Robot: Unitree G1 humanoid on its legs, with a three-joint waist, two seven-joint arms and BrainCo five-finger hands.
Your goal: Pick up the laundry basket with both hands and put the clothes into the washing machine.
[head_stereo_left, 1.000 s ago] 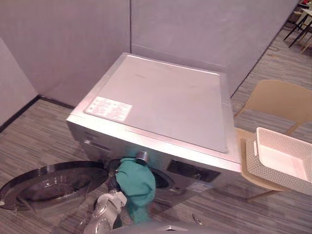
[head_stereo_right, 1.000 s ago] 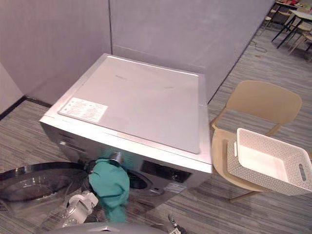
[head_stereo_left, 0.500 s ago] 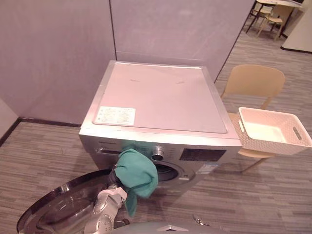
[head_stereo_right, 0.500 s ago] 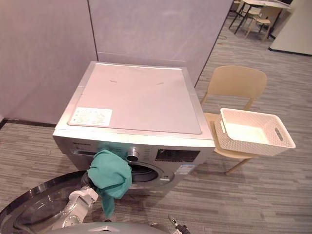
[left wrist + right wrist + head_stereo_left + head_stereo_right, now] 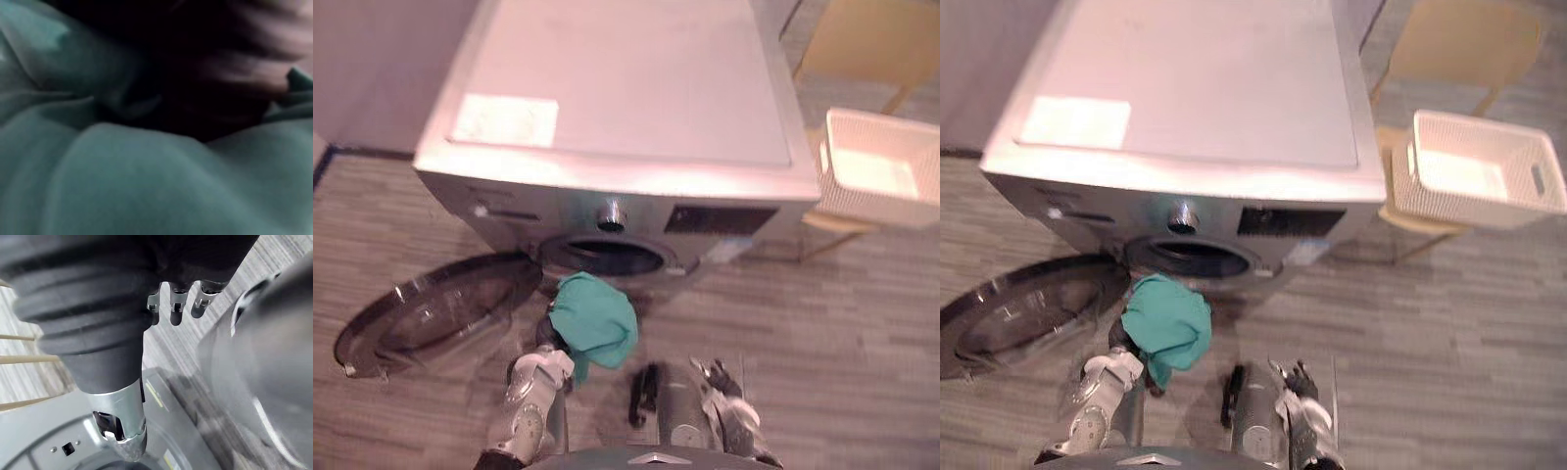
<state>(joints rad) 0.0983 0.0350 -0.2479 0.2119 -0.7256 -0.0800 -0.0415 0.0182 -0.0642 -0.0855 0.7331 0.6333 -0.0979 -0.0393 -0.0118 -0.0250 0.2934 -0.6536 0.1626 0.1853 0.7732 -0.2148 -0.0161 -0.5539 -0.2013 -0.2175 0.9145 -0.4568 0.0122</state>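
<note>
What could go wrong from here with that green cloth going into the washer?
The green cloth hangs at the left hand, outside and below the drum opening; let go now, it would likely land on the floor. The open door lies low beside that arm, so a swing in could clip it.

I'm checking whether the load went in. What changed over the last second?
The camera tilted down, so the whole picture shifted. The green cloth on the left robot hand, earlier over the drum opening of the washing machine, now hangs below it, outside. The right robot hand has come into the eye views, at the bottom. Unchanged: door open, white basket empty on the chair.
</note>
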